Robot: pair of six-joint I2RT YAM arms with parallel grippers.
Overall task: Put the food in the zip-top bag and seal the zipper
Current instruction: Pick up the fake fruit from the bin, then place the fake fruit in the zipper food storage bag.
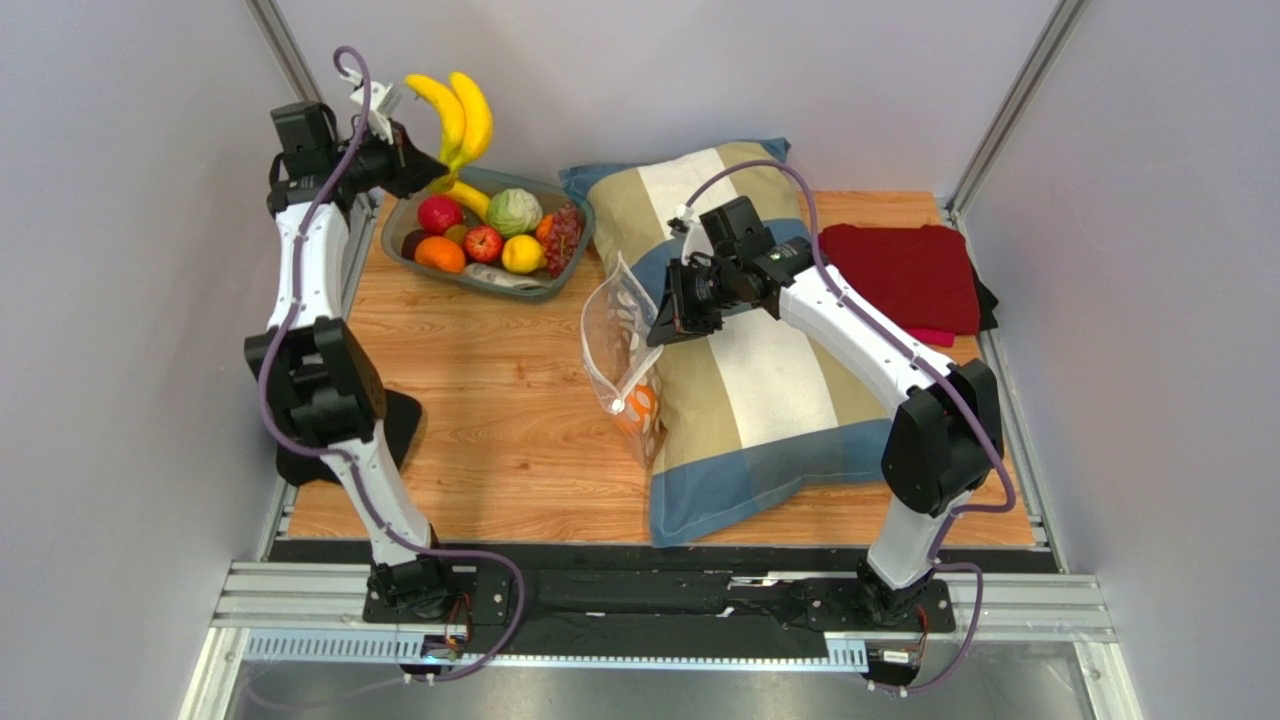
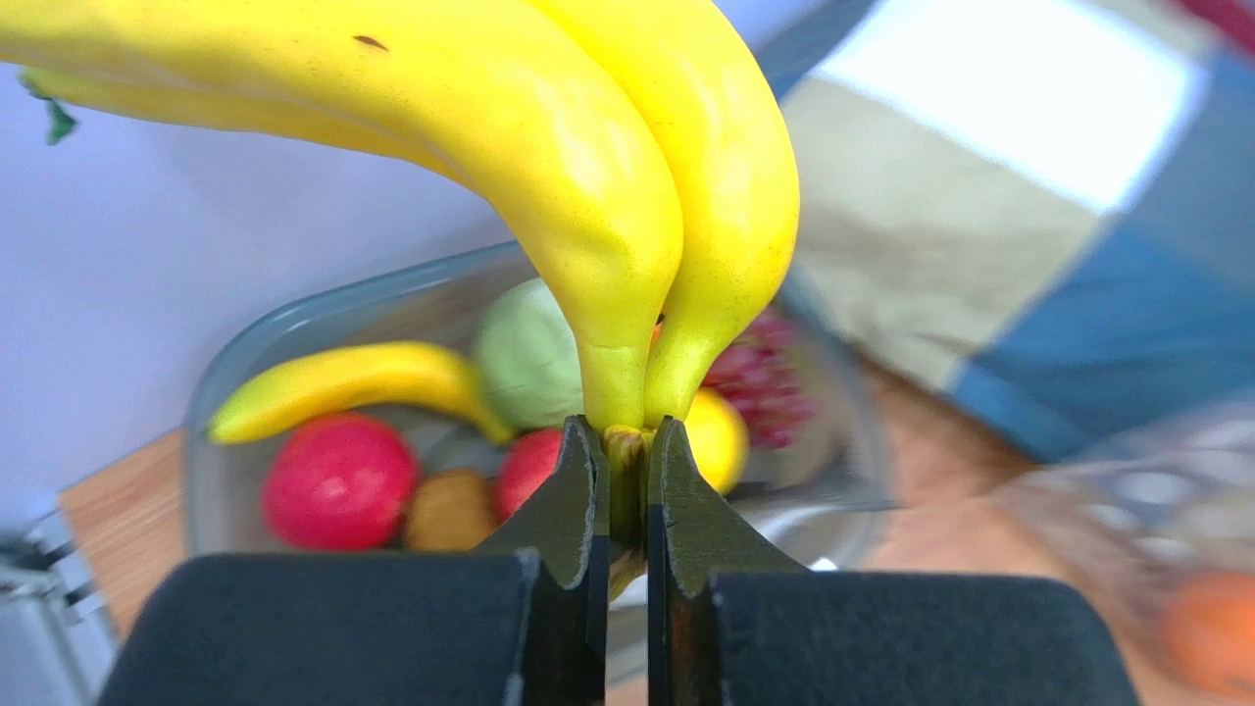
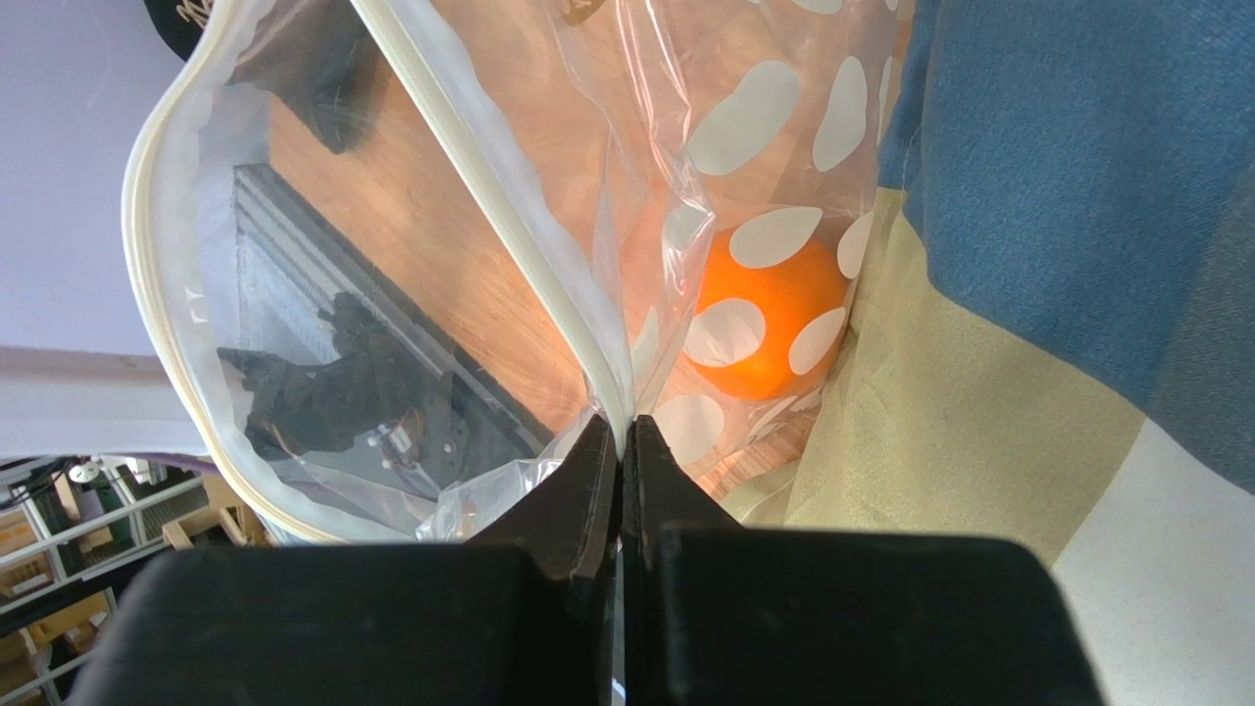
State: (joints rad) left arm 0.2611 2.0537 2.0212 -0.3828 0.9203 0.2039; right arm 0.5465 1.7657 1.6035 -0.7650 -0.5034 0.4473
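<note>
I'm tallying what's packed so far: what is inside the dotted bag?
One orange lies low in the bag, against the pillow. The rest looks empty, though folds near the right gripper hide a little.

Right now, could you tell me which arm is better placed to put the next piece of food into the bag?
Left. The left pincer holds the bananas by the stem above the bowl, while the right pincer pinches the rim of the zip-top bag, holding its mouth open beside the pillow.

White arms (image 1: 305, 267), black joints (image 1: 319, 383), purple cables (image 1: 522, 600)
</note>
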